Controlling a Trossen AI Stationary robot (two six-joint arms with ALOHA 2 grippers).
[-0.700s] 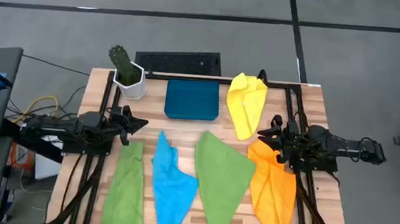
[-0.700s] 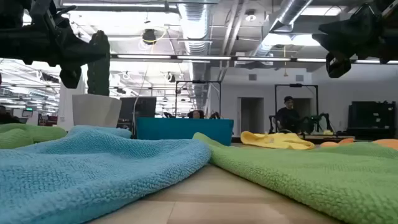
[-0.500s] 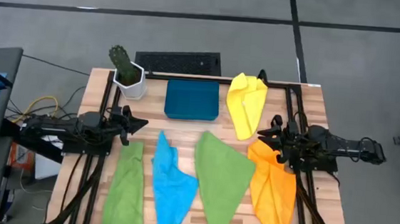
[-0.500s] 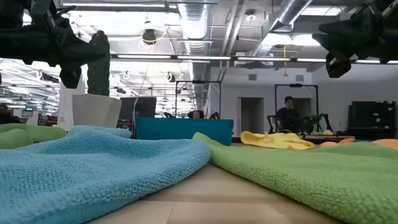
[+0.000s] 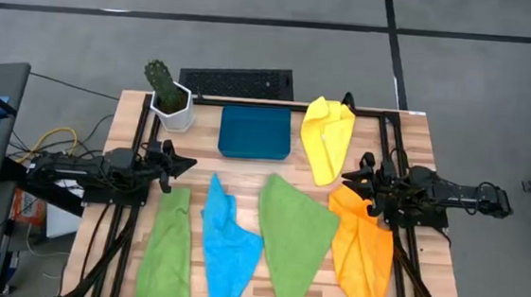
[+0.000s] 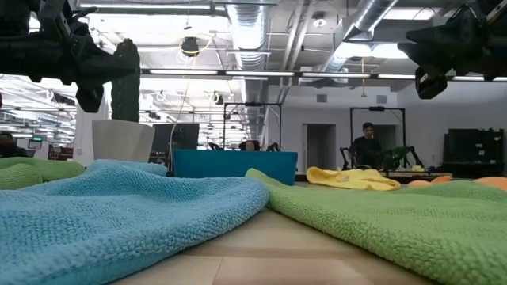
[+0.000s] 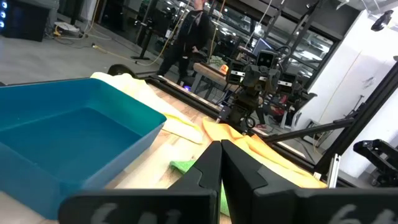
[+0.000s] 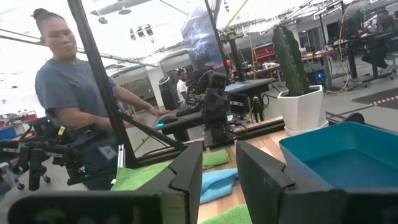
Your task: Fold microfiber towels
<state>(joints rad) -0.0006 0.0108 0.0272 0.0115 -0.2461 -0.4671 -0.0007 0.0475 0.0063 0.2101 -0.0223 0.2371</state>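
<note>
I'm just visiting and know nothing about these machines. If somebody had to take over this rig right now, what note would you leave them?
Left gripper: shut, empty, raised above the table's left side.
Right gripper: fingers parted, empty, raised above the right side.
Towels, all loose and unfolded on the table: narrow green towel at left, then blue towel, wide green towel, orange towel at right; yellow towel behind, beside the teal tray, which is empty.
Done: nothing folded.
Left: fold all five.
</note>
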